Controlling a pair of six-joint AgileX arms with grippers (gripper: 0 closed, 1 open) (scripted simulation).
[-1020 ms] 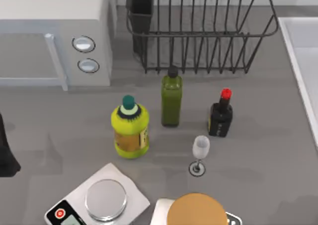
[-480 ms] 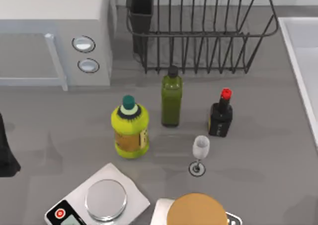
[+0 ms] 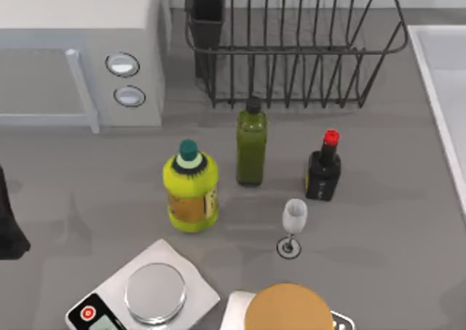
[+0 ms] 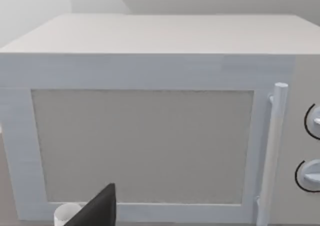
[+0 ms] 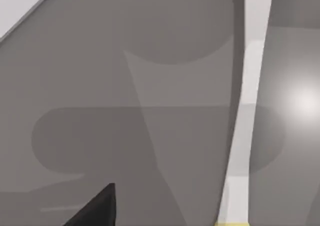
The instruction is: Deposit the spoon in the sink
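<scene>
Looking for the spoon, I can't pick it out in any view. The sink [image 3: 445, 89] runs along the table's right edge, pale basin with a lighter raised rim. Just left of it, at the back, stands the black wire rack [image 3: 295, 46]. In front of that: a green bottle [image 3: 251, 144], a dark bottle [image 3: 323, 168] with a red cap, a yellow bottle [image 3: 191, 188] and a small glass [image 3: 293, 224]. The microwave [image 3: 80, 46] is back left, a scale [image 3: 145, 293] at front. The left arm [image 3: 9, 221] sits at the left edge facing the microwave door. Can't tell if either pincer is spread or pressed together.
</scene>
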